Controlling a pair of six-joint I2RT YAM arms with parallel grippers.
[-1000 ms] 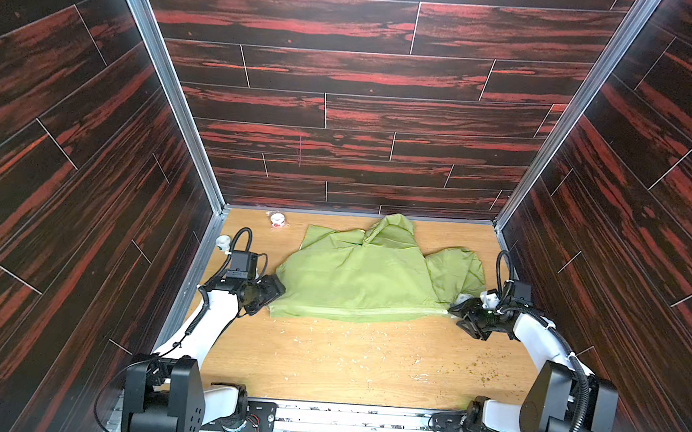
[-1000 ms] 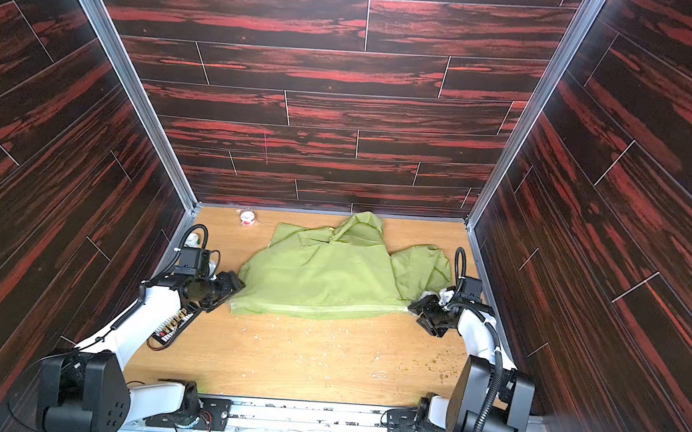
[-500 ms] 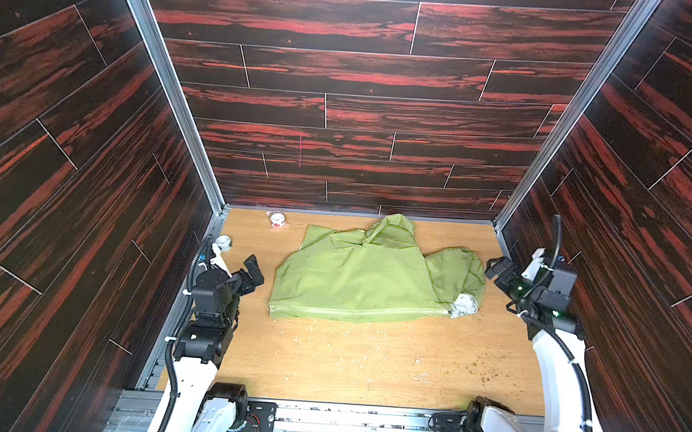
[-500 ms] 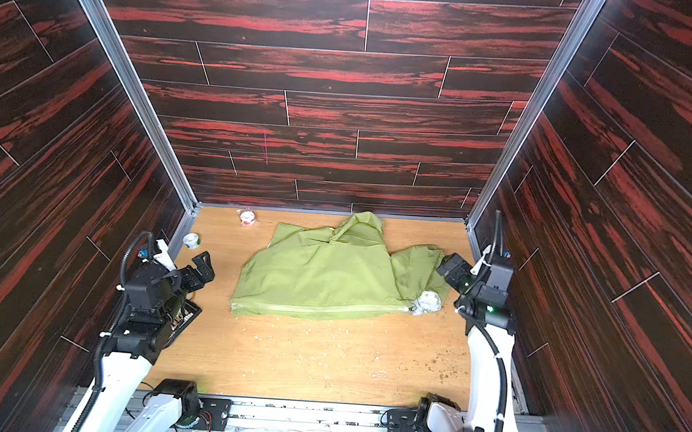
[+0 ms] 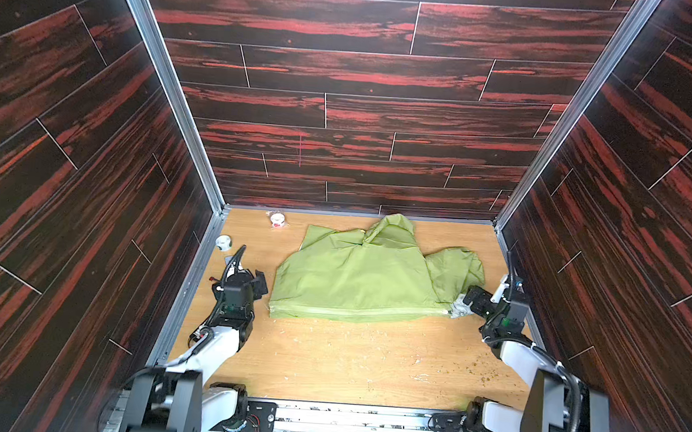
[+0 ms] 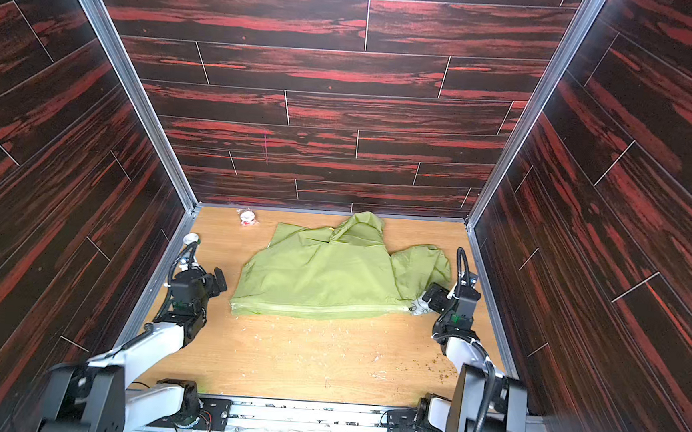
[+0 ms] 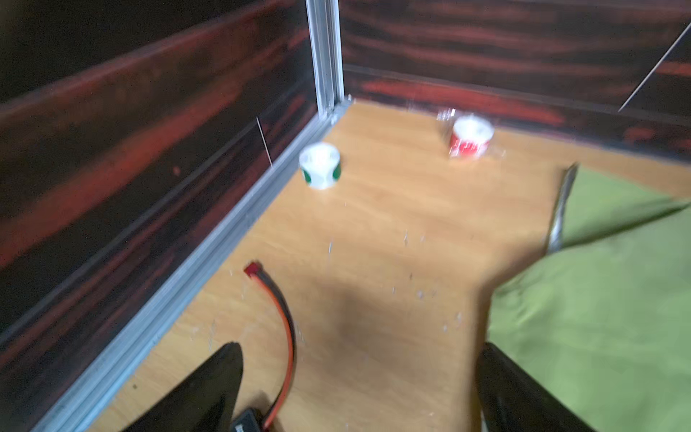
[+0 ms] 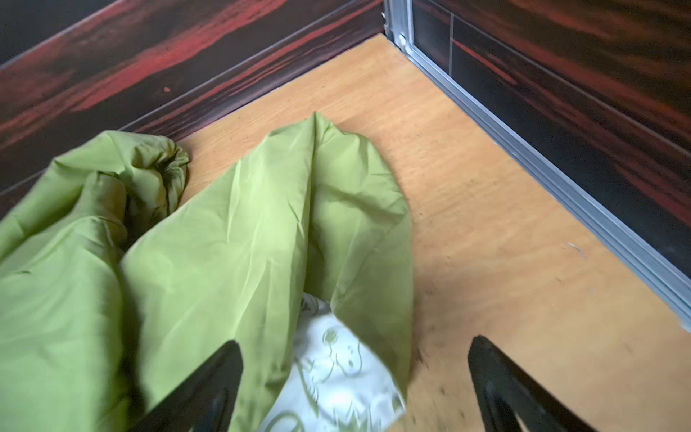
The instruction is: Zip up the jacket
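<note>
Right wrist view shows the right hand (image 8: 355, 342) open and empty at one end of the jacket (image 8: 224, 243) (left hand (image 7: 359, 348) open too, just off the other end); the zipper (image 5: 354, 310) between them looks closed, so probably only pulling clear remains

Bare tabletop (image 5: 346, 363) in front, jacket (image 5: 365, 276) mid-table, red roll (image 5: 277, 219) at back

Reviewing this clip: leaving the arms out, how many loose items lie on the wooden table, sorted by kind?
Jackets: 1, the green jacket
Small rolls: 2, the green-marked roll and the red-marked roll
Battery-like boxes: 1, the black box with the red-and-black cable
Total: 4
</note>
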